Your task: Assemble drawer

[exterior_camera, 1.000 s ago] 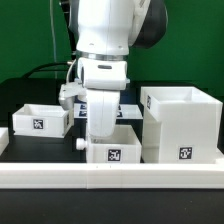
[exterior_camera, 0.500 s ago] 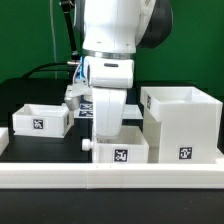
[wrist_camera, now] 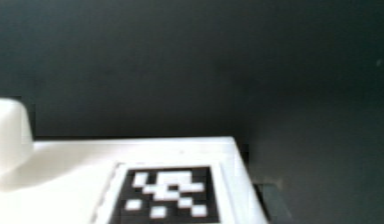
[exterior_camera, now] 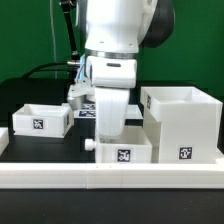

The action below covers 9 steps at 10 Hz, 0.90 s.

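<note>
At the counter's near edge, the gripper (exterior_camera: 108,134) was held at a tray (exterior_camera: 124,153) beside the casing (exterior_camera: 186,128); jaw state could not be told.

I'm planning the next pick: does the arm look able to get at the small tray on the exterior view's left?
Probably yes. The left tray stands apart with its open top uncovered, and nothing lies between it and the arm, whose lower end is down at the middle tray.
</note>
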Available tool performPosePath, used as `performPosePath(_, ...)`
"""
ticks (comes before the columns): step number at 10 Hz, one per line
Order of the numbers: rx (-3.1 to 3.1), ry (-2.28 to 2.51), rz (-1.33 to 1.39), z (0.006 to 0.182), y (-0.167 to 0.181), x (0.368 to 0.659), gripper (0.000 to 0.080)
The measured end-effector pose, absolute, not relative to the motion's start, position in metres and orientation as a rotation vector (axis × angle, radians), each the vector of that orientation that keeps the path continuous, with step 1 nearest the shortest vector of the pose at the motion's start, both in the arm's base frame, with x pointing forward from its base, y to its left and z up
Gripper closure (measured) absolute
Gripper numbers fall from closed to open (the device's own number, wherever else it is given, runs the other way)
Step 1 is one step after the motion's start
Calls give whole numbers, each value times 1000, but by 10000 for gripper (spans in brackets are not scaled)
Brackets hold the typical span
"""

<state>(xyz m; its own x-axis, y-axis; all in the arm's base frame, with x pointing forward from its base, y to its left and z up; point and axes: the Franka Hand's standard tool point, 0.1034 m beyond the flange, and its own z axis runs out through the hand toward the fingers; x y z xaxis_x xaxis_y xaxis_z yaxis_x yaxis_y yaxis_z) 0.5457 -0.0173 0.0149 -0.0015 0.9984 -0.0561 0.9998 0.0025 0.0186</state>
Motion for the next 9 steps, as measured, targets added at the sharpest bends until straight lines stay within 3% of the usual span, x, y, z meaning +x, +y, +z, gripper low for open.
performPosePath(9,2132,2232,-66,12,-13,541,758)
